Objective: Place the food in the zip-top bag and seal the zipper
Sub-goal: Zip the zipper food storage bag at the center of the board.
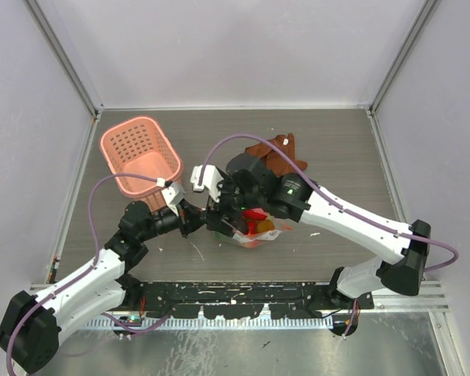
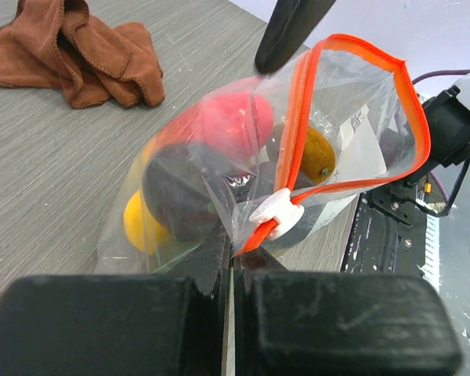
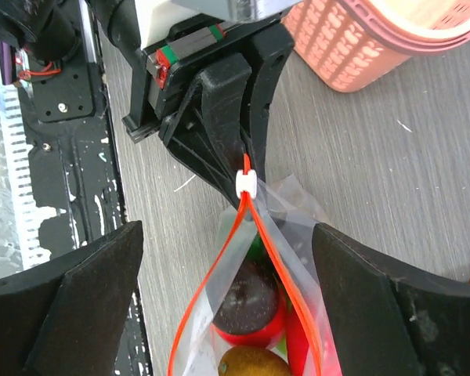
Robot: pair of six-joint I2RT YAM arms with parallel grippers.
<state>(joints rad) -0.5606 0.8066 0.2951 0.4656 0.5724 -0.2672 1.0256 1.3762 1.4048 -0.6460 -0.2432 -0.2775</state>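
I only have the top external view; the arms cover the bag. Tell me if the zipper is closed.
Observer: No. The left wrist view shows the zipper gaping in a loop along the mouth of the zip-top bag.
Operator: Report where the slider sits.
Observer: The white tab sits at the end by the left gripper, which is shut on that corner.
Operator: Give me the right gripper.
Observer: The right gripper is open, its fingers on either side of the mouth.

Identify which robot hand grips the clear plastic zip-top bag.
The left hand, shut on the clear zip-top bag's corner by the white tab; the right hand stands open astride its mouth.
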